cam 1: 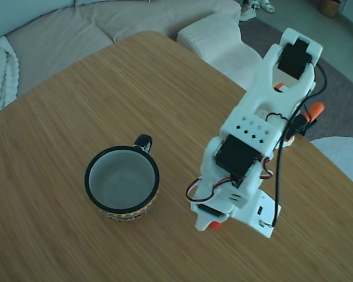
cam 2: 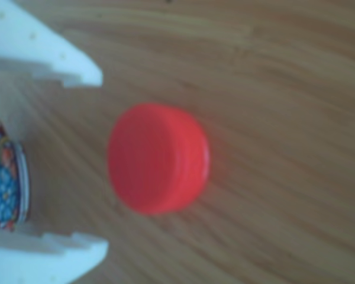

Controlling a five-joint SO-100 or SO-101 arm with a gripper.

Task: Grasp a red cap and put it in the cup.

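**Red cap just beyond open jaws, cup waiting empty**

Wooden surface [cam 1: 59, 88], left to right in the fixed view: cup [cam 1: 122, 181], nothing inside; then the arm. Your jaws [cam 2: 92, 163] stand wide, holding nothing, with the red cap [cam 2: 158, 158] lying just beyond the tips. Step, as judged: approach. Next, close squarely on it.

Cup [cam 1: 122, 183] left of the arm [cam 1: 247, 158] in the fixed view, cap [cam 2: 158, 158] on the table [cam 2: 284, 77] just beyond the jaws' tips
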